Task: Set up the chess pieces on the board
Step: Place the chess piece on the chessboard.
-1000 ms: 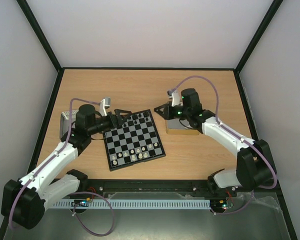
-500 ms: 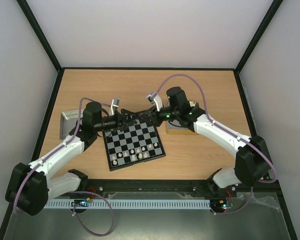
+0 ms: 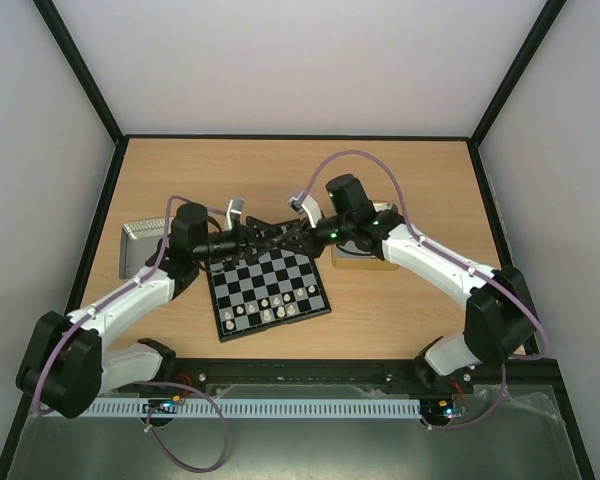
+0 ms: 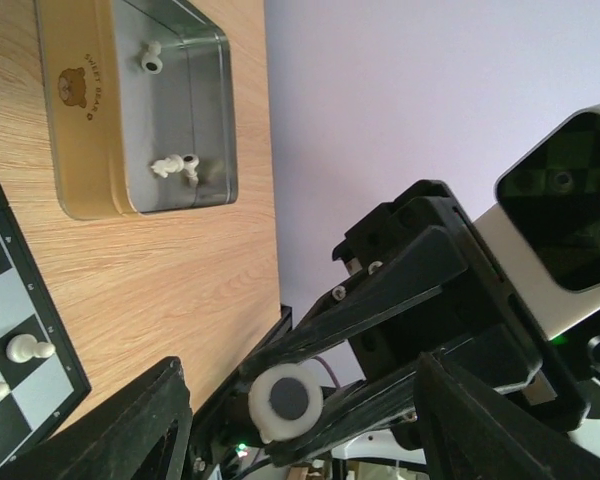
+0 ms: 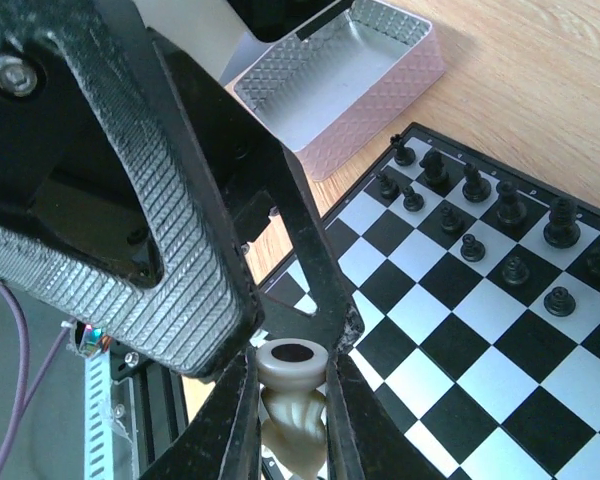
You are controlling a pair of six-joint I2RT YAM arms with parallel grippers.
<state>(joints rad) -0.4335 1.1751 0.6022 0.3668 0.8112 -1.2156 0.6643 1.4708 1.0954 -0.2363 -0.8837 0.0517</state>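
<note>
Top external view: the board (image 3: 270,290) is parked mid-worktop (image 3: 280,170), and both arms are bunched over its 12 o'clock edge.

Progress-wise, it's judged to be past halfway but definitely not done. Black pieces (image 5: 480,190) are lined up on the far rows. A bunch of white pieces (image 3: 267,306) are stood on the two rows at 6 o'clock, though gaps can be seen there. At least three loose white pieces (image 4: 175,165) are left lying in the gold-rimmed tray (image 4: 90,130) at the board's 3 o'clock, so a few more trips are probably needed.

One cream piece (image 5: 292,420) is pinched between the fingers of the right hand (image 5: 292,395) and held in the air over the board's far side. Its base is turned toward the left wrist camera. The left hand (image 4: 300,380) is spread, with a finger either side of the right hand's tips, and no contact with the piece can be made out. A handover seems to be getting lined up, though that's only a guess.

Room is tight where it counts. The hands are nested together, and the black pieces are close below, so a careless sweep could topple some. Open worktop is found beyond the board at 12 o'clock and off at 4 to 5 o'clock. The silver tray (image 3: 140,235) is sat near the board at 9 o'clock. The side walls are well apart from both hands.
</note>
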